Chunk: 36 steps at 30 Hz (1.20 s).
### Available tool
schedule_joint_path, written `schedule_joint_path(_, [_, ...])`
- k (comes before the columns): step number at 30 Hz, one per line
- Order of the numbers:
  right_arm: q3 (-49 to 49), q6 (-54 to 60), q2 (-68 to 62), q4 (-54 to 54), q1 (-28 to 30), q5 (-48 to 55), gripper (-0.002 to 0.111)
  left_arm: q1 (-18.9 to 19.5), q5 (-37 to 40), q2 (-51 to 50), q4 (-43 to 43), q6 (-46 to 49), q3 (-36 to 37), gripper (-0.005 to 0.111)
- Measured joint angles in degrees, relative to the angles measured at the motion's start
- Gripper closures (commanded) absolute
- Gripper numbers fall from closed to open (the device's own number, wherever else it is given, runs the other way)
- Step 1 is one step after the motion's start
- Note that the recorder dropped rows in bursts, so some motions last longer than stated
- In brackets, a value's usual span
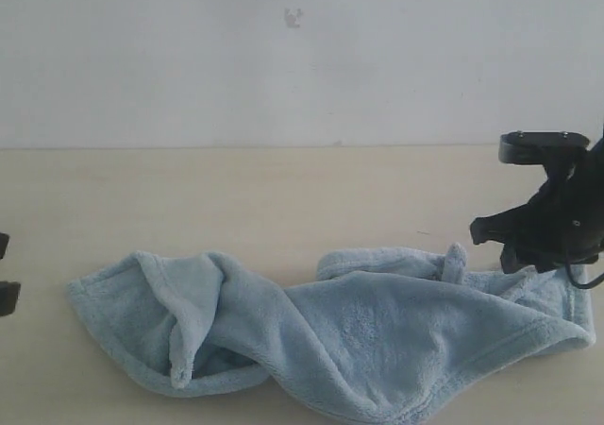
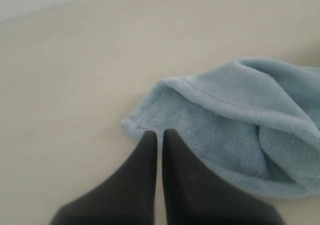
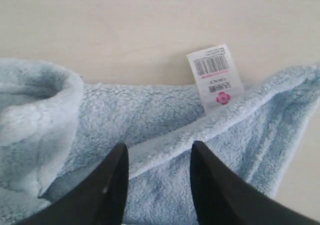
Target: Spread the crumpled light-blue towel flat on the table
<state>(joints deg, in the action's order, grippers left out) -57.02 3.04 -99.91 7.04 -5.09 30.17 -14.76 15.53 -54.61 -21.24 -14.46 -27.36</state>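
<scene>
Towel (image 1: 359, 340), crumpled on the table (image 1: 236, 198), long axis running left to right: left end well below the tips of the closed left gripper (image 2: 159, 132), right-end hem beneath the parted jaws of the right gripper (image 3: 159, 152), white tag (image 3: 216, 77) just beyond them.

Crumpled lt-blue towel (image 1: 359, 340) on beige table (image 1: 236, 198), R claw (image 1: 505, 246) at its right end, white wall (image 1: 302, 57) behind

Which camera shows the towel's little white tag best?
The right wrist view: the tag is close up, barcode and pink mark showing, at the towel hem. In the exterior view I cannot make it out. The left wrist view shows another towel end, no tag.
</scene>
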Motion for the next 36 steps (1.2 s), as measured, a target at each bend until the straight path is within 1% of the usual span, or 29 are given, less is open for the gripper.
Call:
schedule_joint_path(2, [0.0,-0.4,-0.9,0.0,0.6,0.2,0.069,0.0,2.5,-4.4,2.0,0.7,-2.5,0.103])
schedule_joint_path(5, [0.0,-0.7,-2.9,0.0,0.8,0.4,0.069,0.0,3.4,-10.6,4.8,4.3,-3.0,0.103])
schedule_joint_path(8, [0.0,-0.8,-4.9,0.0,0.9,-0.1,0.069,-0.2,1.1,-15.7,9.6,6.7,-3.0,0.103])
schedule_joint_path(11, [0.0,-0.9,-6.4,0.6,1.0,-1.3,0.069,-1.3,-2.2,-18.7,13.1,8.0,-3.0,0.103])
schedule_joint_path(12, [0.0,-0.9,-7.3,1.1,1.0,-2.8,0.071,-1.9,-3.7,-19.4,13.9,8.3,-3.3,0.103])
schedule_joint_path(13, [0.0,-0.9,-7.8,1.4,1.0,-4.3,0.078,-1.9,-4.3,-19.5,14.2,8.5,-3.4,0.103])
schedule_joint_path(14, [0.0,-0.9,-8.0,1.5,1.0,-5.8,0.091,-1.9,-4.8,-19.6,14.4,8.6,-3.4,0.103])
schedule_joint_path(15, [0.0,-0.9,-8.1,1.6,1.0,-7.2,0.109,-1.9,-5.1,-19.6,14.4,8.6,-3.5,0.103])
schedule_joint_path(18, [0.0,-1.2,-8.0,1.8,1.0,-9.8,0.108,-1.9,-5.2,-19.6,14.4,8.6,-3.5,0.103])
schedule_joint_path(22, [0.0,-2.1,-3.9,2.0,1.6,-13.1,0.108,-1.9,-5.3,-19.6,14.6,8.7,-3.5,0.103])
schedule_joint_path(25, [0.0,-3.0,-0.5,2.0,6.0,-13.6,0.108,-1.9,-5.3,-19.6,14.6,8.7,-3.5,0.103])
schedule_joint_path(28, [0.0,-4.9,0.1,2.0,13.9,-12.8,0.108,-1.9,-5.3,-19.6,14.6,8.7,-3.5,0.103])
schedule_joint_path(30, [0.1,-6.9,-1.6,2.0,17.2,-12.0,0.108,-1.9,-5.5,-19.6,14.6,8.7,-3.5,0.103])
schedule_joint_path(36, [0.4,-7.6,-3.6,2.4,17.7,-12.1,0.107,-1.9,-5.6,-19.6,14.6,8.7,-3.5,0.103])
